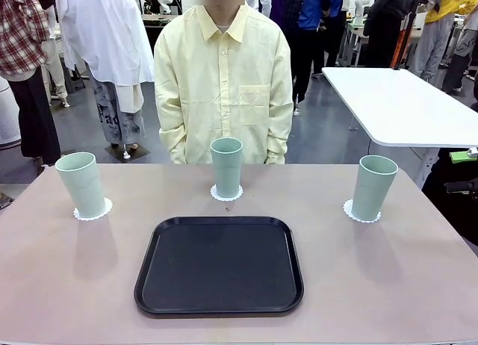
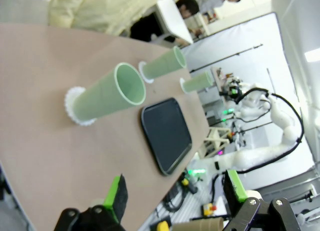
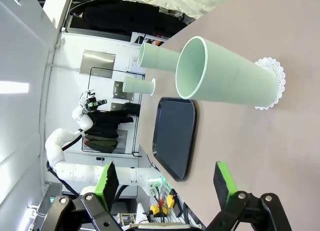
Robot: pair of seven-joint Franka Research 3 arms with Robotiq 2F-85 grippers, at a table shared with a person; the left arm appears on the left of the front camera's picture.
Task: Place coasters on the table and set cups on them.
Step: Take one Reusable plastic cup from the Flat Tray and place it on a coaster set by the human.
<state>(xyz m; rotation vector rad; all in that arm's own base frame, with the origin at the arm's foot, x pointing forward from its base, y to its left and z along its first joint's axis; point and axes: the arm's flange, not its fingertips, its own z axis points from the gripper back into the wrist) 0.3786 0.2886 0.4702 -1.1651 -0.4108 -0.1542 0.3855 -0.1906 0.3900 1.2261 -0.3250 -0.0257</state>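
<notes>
Item one: large beige-pink table with rounded corners; its near edge is cut off at the bottom of the front view.

Item two: three tall pale mint-green matte plastic cups, all upright, each on a small round white scalloped paper coaster. From the black tray: left cup at 10 o'clock on the left coaster; middle cup at 12 o'clock on the middle coaster; right cup at 2 o'clock on the right coaster. Each coaster is mostly hidden under its cup; only a lacy rim shows.

Item three: black rounded-square plastic tray, flat at table centre.

Item four: my left gripper, jaws spread wide, holding nothing, well apart from the left cup. My right gripper, likewise spread and unladen. Fingers are cut off at the frame bottom.

Item five: person in a pale yellow shirt at 12 o'clock beyond the table; hands hidden.
</notes>
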